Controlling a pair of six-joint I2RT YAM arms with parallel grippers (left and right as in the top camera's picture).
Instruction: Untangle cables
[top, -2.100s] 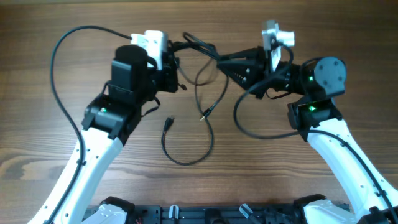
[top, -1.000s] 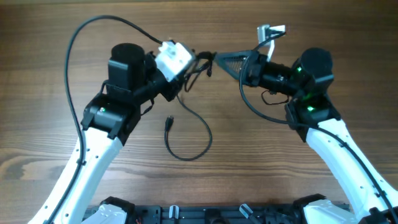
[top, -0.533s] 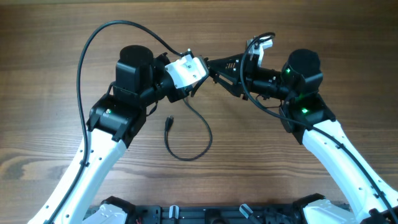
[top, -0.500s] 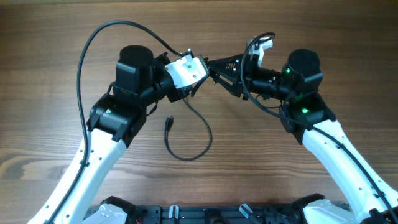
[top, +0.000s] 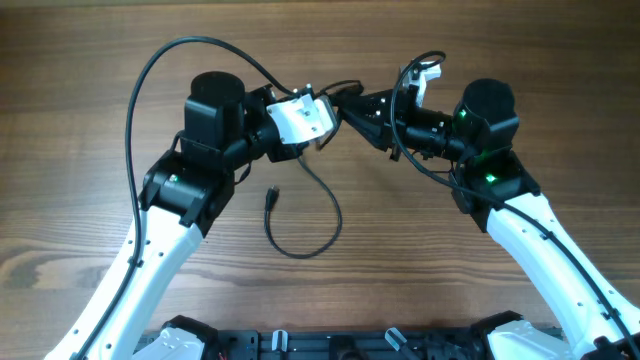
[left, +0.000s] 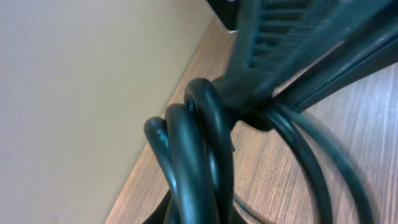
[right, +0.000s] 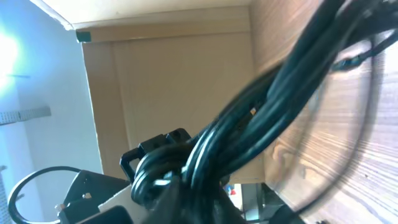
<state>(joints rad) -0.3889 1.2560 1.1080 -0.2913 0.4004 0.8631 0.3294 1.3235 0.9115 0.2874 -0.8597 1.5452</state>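
At the left, a small plug (top: 271, 198) was seen lying on the table (top: 80, 60), nearer the robot's base than the left gripper (top: 326, 104). From the plug a thin loop (top: 335, 220) was laid out to the right and then led up to that gripper. The left gripper's jaws looked to be closed on the cables (left: 193, 149). In the left wrist view a few black cords were seen bunched tight against one finger (left: 280, 43). Just to the right, the right gripper (top: 350, 103) was pointed at the left one, almost tip to tip, and its jaws also looked to be pinched on the bunch. So the bunch was held up off the table between the two tips. Its long way was judged to run left to right, from one arm to the other, with both arms about as near. A pull apart along that line would likely be needed next. From above, the knot was hidden by the tips. Both wrist views were blurred and too close, so which cord crossed which could not be told.
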